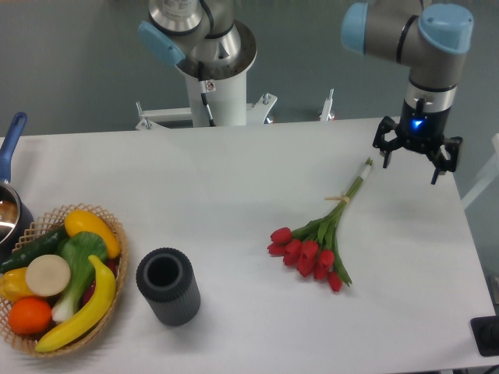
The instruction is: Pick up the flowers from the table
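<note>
Table point(234, 179): large white top with rounded corners, bearing all items below; arm: grey with blue joint caps, reaching in from the upper right, blue light lit above the wrist; wicker basket point(117, 234): at the left edge near the front, filled with toy produce, including a banana point(82, 308), an orange point(30, 315), a yellow pepper point(91, 231) and green vegetables; flowers point(320, 241): red tulip buds on green stems, tied with a pale band, lying flat on the table right of centre, buds toward the front, stem ends pointing back and to the right; dark ribbed cylinder point(168, 285): upright, open at the top, just right of the basket; gripper point(408, 162): hanging above the back right of the table, just beyond the stem tips and apart from them, fingers spread wide, nothing held; pot: blue-handled, partly cut off at the far left edge.
</note>
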Tool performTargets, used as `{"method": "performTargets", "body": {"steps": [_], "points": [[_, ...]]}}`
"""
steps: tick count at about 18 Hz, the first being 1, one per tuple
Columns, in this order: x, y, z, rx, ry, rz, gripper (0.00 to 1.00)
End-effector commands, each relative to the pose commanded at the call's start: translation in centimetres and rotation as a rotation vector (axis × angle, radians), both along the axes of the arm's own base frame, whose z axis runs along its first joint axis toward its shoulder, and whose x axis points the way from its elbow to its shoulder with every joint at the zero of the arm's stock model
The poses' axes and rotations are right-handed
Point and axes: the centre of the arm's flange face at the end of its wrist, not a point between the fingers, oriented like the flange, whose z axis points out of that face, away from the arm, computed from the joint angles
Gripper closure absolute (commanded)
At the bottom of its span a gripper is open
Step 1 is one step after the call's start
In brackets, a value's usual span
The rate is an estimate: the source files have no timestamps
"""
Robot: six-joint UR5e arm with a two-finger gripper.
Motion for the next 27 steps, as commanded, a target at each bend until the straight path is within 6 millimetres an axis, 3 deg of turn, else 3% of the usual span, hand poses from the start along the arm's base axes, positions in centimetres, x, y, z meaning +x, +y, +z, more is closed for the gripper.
{"method": "performTargets", "body": {"steps": [7,9,11,17,21,27], "points": [[2.1,1.3,-2.7,-0.015,-0.061,-0.021,0.00],[3.0,3.0,-4.2,-0.024,-0.093,-0.052,0.00],[3.8,3.0,-6.1,-0.033,-0.130,-0.055,0.00],[4.3,4.5,-9.7,-0.054,-0.184,-0.085,0.00],[4.5,5.6,-11.0,-0.160,-0.171,-0.113,0.00],[4.0,6.3,-12.9,-0.174,-0.194,-0.122,0.00]]}}
